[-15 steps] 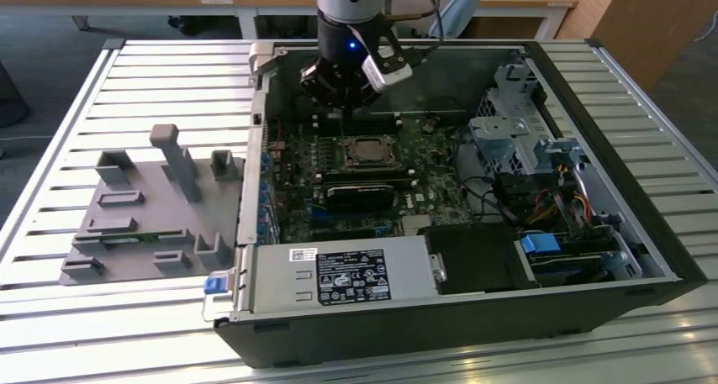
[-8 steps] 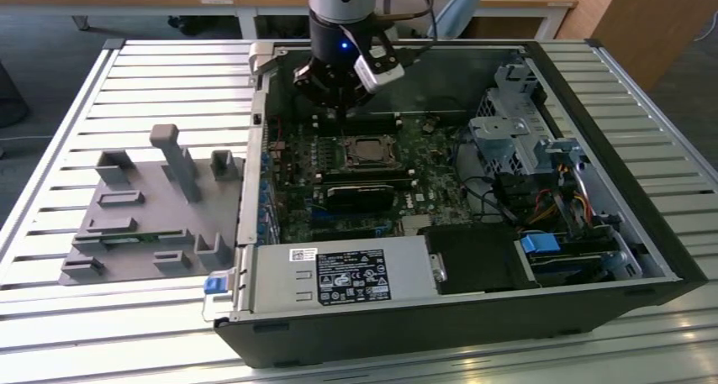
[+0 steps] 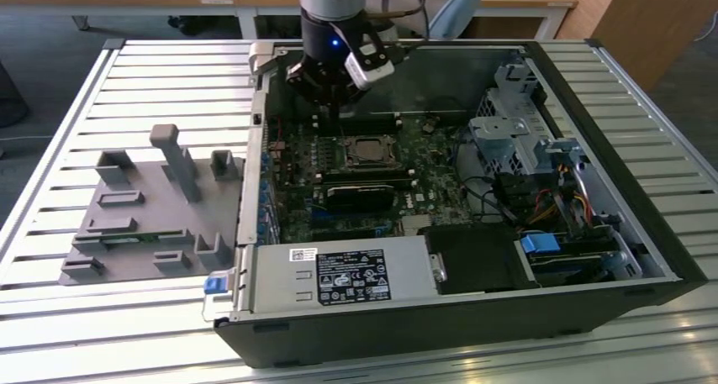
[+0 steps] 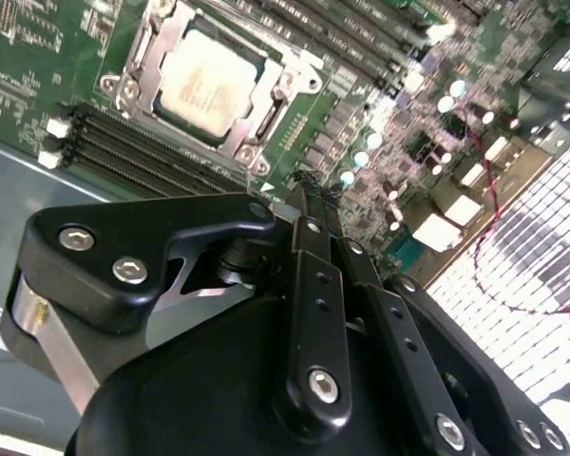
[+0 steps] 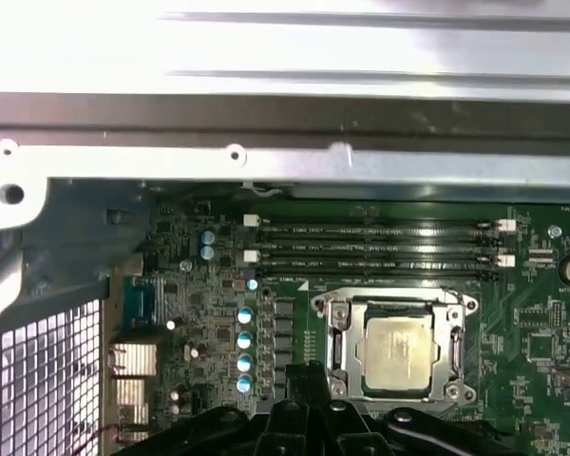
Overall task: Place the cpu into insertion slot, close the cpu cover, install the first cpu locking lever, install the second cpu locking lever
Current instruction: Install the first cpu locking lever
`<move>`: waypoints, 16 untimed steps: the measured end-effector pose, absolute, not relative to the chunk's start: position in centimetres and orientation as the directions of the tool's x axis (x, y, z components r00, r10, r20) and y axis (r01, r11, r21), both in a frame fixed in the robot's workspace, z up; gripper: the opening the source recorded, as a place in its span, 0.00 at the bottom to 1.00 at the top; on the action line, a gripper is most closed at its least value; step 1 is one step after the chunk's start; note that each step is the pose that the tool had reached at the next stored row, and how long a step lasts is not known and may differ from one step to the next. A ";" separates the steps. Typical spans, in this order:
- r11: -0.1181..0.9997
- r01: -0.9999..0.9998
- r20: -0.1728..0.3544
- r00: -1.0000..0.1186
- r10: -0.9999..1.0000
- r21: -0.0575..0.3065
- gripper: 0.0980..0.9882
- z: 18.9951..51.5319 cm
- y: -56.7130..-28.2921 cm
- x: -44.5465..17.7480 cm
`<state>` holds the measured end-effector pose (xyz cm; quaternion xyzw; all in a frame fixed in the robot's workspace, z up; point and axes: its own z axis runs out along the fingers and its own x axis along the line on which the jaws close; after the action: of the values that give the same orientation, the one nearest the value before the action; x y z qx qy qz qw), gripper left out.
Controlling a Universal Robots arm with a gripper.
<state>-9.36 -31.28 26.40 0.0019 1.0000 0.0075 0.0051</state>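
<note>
Finds the gripper (image 3: 325,115) in the upper middle of the exterior view, reaching down into an open computer case (image 3: 505,321) lying on a slatted metal surface (image 3: 101,90). Reads the jaws as closed, black fingers (image 4: 309,285) pressed together at the tips in both wrist views and gripping nothing. Places those tips over the green circuit board (image 5: 537,313), near the insertion slot (image 5: 445,353) but apart from it, up and toward the exterior view's left of it. Locates the cpu (image 5: 397,351) already seated flat in that slot, pale silvery face up, at the centre of the board in the exterior view. Notes the cpu cover (image 5: 389,306) down over the chip, its silvery frame ringing the metal face on all sides and leaving the face bare through the cut-out. Sees four long dark memory slots (image 5: 380,245) running parallel just beside the socket, and a column of blue-topped capacitors (image 5: 244,339) near the fingertips. Puts a grey moulded fixture (image 3: 146,207) on the surface at the exterior view's left, beside the case, and a silver power supply (image 3: 281,283) at the case's lower edge in that view. Finds a metal drive cage (image 3: 505,132) and a bundle of coloured cables (image 3: 561,203) in the right half of the case.
</note>
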 end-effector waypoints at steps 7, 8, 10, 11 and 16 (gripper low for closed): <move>1.000 0.004 -0.010 -1.000 0.004 0.017 0.01 26.0 -30.3 -9.7; 1.000 0.004 -0.010 -1.000 0.004 0.017 0.01 26.0 -30.2 -9.7; 1.000 0.004 -0.010 -1.000 0.004 0.019 0.01 25.9 -30.0 -9.8; 1.000 0.004 -0.010 -1.000 0.004 0.019 0.01 25.8 -30.0 -9.8; 1.000 0.004 -0.010 -1.000 0.004 0.022 0.01 25.7 -29.6 -9.8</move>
<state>-9.78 -29.63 25.69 0.0019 0.9999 0.0110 0.0051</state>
